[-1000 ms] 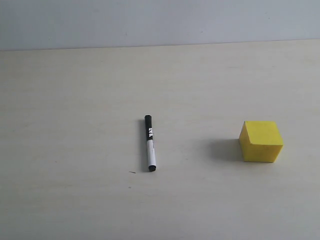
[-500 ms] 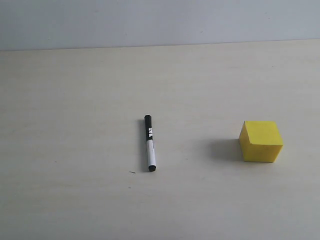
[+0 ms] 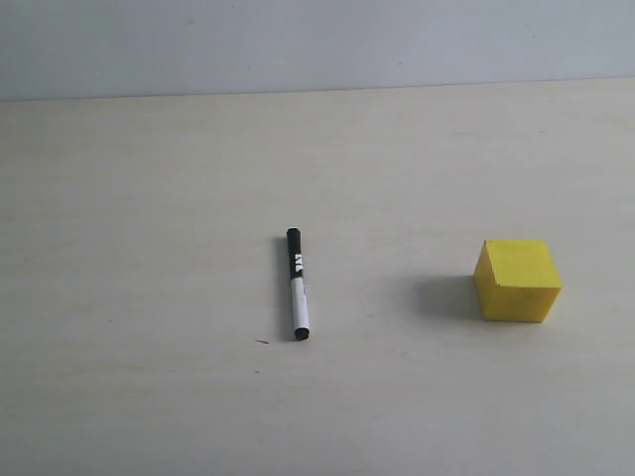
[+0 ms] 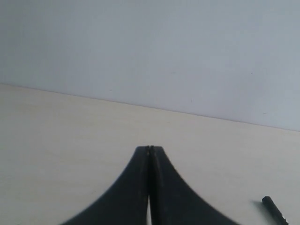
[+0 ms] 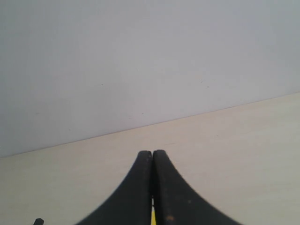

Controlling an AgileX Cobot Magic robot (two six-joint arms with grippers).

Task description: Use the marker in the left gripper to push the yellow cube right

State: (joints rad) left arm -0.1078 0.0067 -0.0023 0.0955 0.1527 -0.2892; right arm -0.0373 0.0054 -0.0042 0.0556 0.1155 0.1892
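Observation:
The marker (image 3: 298, 287) lies flat on the table near the middle of the exterior view, black cap pointing away, white barrel toward the front. Well to its right sits the yellow cube (image 3: 518, 281), apart from the marker. Neither arm shows in the exterior view. My left gripper (image 4: 150, 149) is shut with nothing between its fingers, and the marker's black tip (image 4: 274, 210) shows off to one side of it. My right gripper (image 5: 152, 153) is shut too, empty. A sliver of the yellow cube (image 5: 153, 219) shows through the slit between its fingers.
The pale wooden table (image 3: 149, 198) runs back to a plain light grey wall (image 3: 317, 45). A tiny dark speck (image 3: 263, 343) lies beside the marker's near end.

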